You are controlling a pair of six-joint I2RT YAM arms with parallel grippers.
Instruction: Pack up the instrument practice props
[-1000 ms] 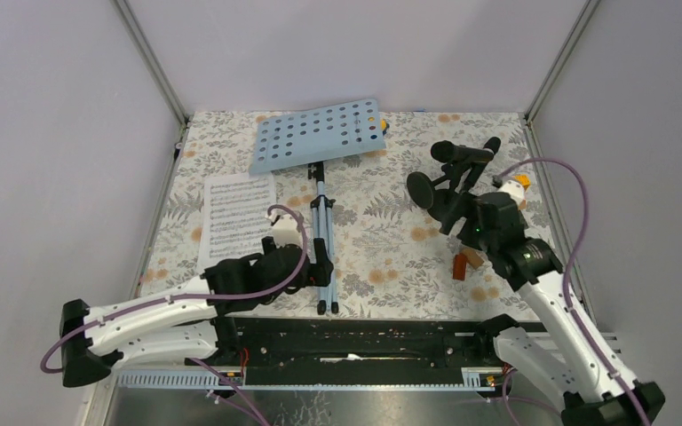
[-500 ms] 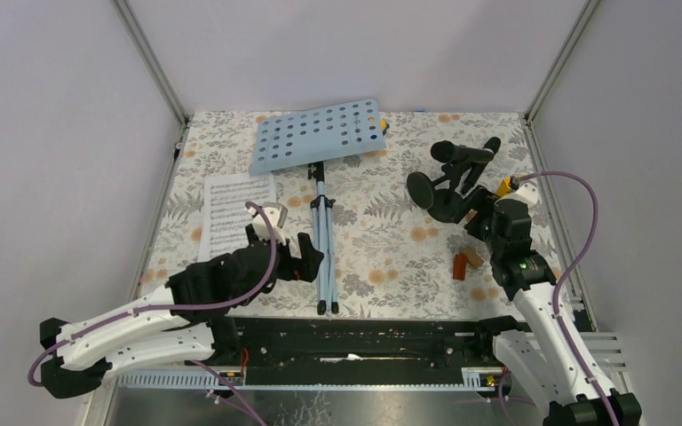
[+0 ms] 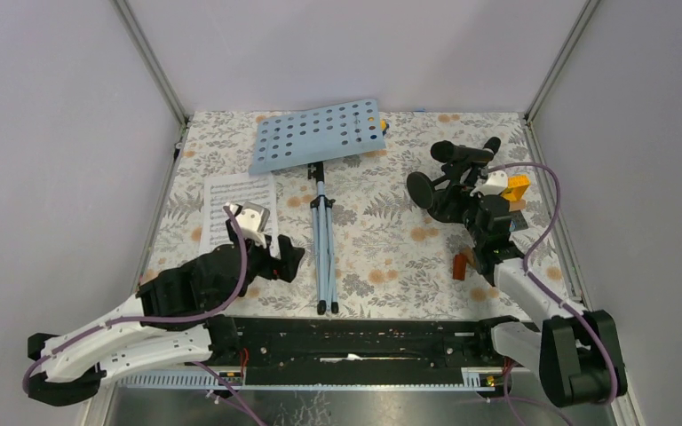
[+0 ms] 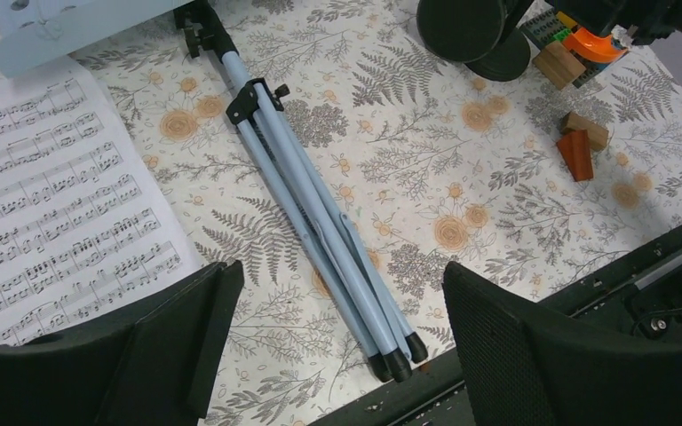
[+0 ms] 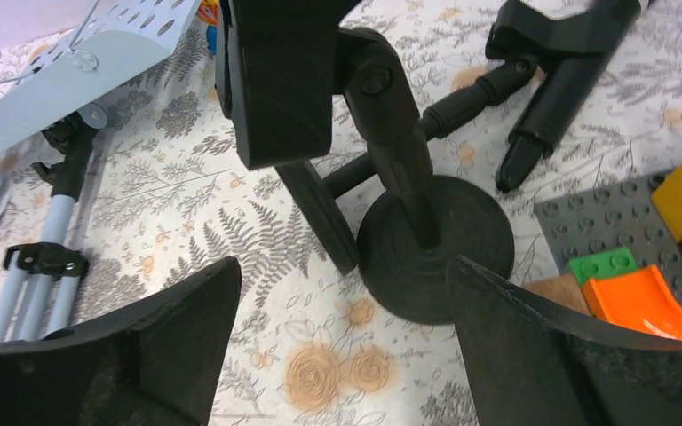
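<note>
The light-blue perforated music desk [image 3: 318, 135] lies at the back on its folded blue-grey tripod [image 3: 322, 240]. White sheet music [image 3: 235, 213] lies to its left. Two black microphones [image 3: 462, 153] rest on round-based holders [image 3: 423, 189] at the right. My left gripper [image 3: 286, 259] is open and empty, just left of the tripod's lower legs. In the left wrist view it [image 4: 339, 293] hangs above the tripod [image 4: 320, 231], beside the sheet music [image 4: 44, 204]. My right gripper [image 3: 474, 211] is open and empty; in the right wrist view it [image 5: 344, 275] sits just in front of a holder base [image 5: 444, 240].
Toy blocks lie at the right: a yellow one [image 3: 517, 186], an orange one [image 5: 648, 302] on a grey studded plate [image 5: 604, 222], and red and brown ones [image 3: 463, 264]. The black rail [image 3: 364, 333] runs along the table's near edge. Frame posts stand at the back corners.
My left gripper has drawn back to the left, away from the tripod, which has not moved. My right arm has reached slightly further back, with its gripper still by the microphone holders.
</note>
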